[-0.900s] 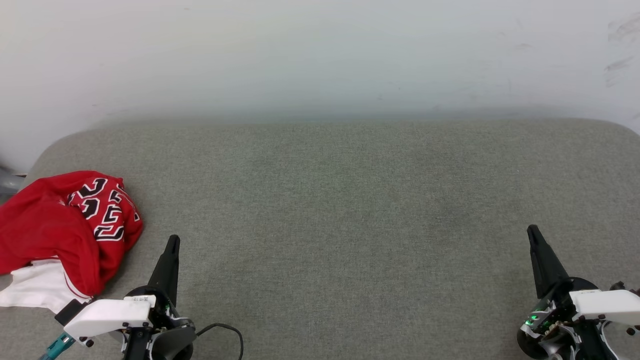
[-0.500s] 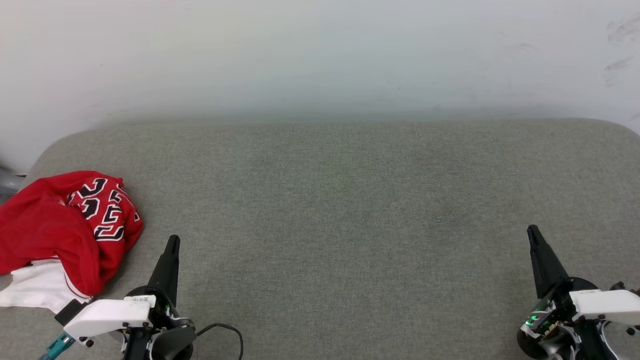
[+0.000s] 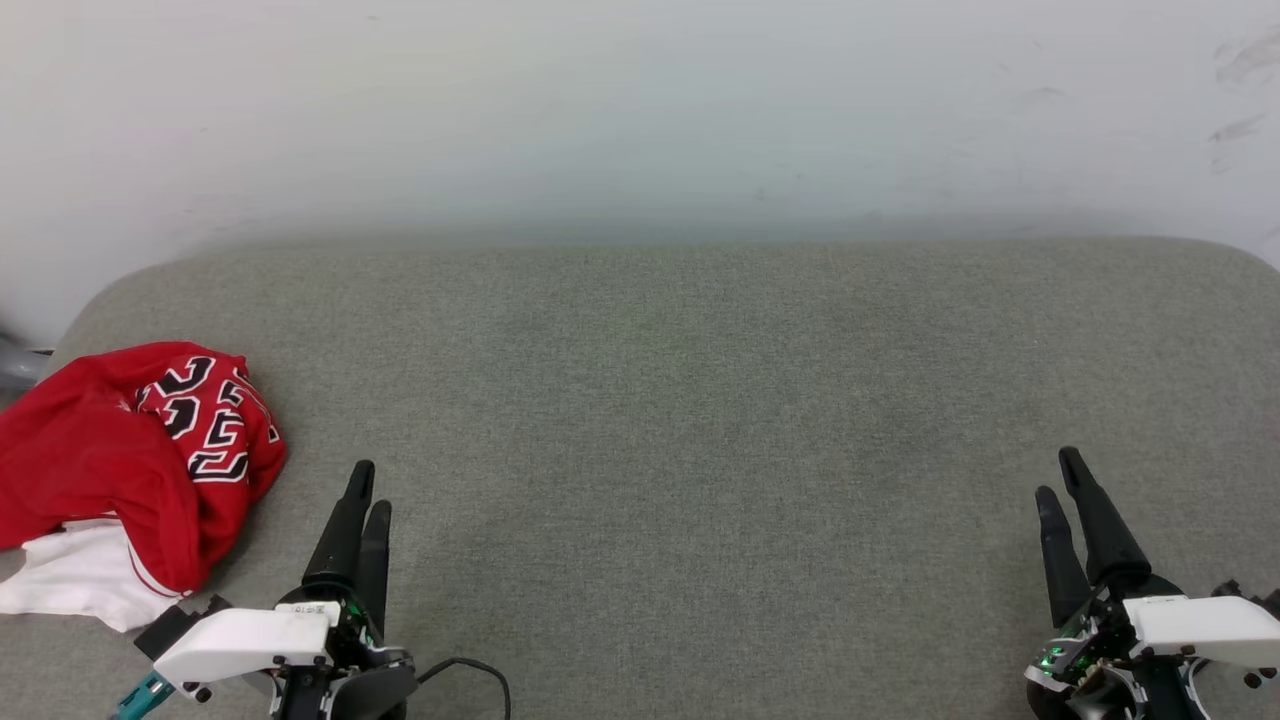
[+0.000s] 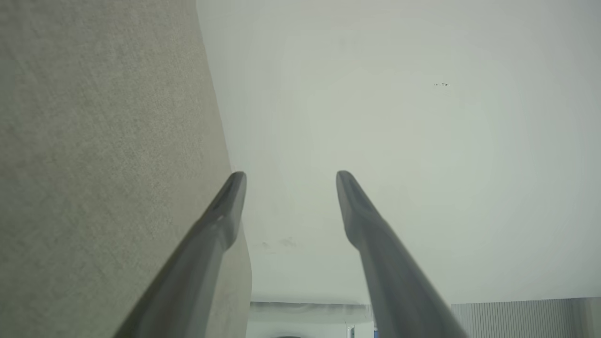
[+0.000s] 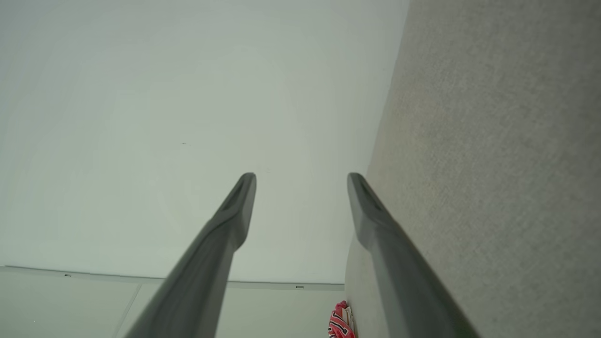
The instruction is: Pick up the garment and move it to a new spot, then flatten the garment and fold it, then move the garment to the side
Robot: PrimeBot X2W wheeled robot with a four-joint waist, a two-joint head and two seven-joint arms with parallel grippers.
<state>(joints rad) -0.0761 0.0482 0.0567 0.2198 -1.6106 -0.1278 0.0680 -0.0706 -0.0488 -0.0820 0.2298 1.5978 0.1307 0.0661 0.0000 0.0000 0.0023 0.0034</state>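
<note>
The garment [image 3: 120, 470] lies crumpled at the far left of the grey cushioned surface [image 3: 680, 400], red with black white-outlined lettering on top and a white sleeve at its near edge. In the right wrist view a small part of the garment [image 5: 340, 324] peeks out at the bottom. My left gripper [image 3: 368, 488] hovers just right of the garment, open, nothing between its fingers, and it is apart from the cloth. My right gripper [image 3: 1058, 473] stands open and empty at the lower right. Both wrist views show spread, empty fingers: left gripper [image 4: 286, 174], right gripper [image 5: 303, 176].
A pale wall [image 3: 640, 110] rises behind the cushioned surface. A black cable [image 3: 470, 668] curls by the left wrist. The surface's rounded left end [image 3: 80, 310] lies close behind the garment. A grey object [image 3: 15, 362] pokes in at the left edge.
Both grippers have opened, so two fingers of each now show in the head view where one showed before. The left gripper has shifted slightly right. The garment has not moved.
</note>
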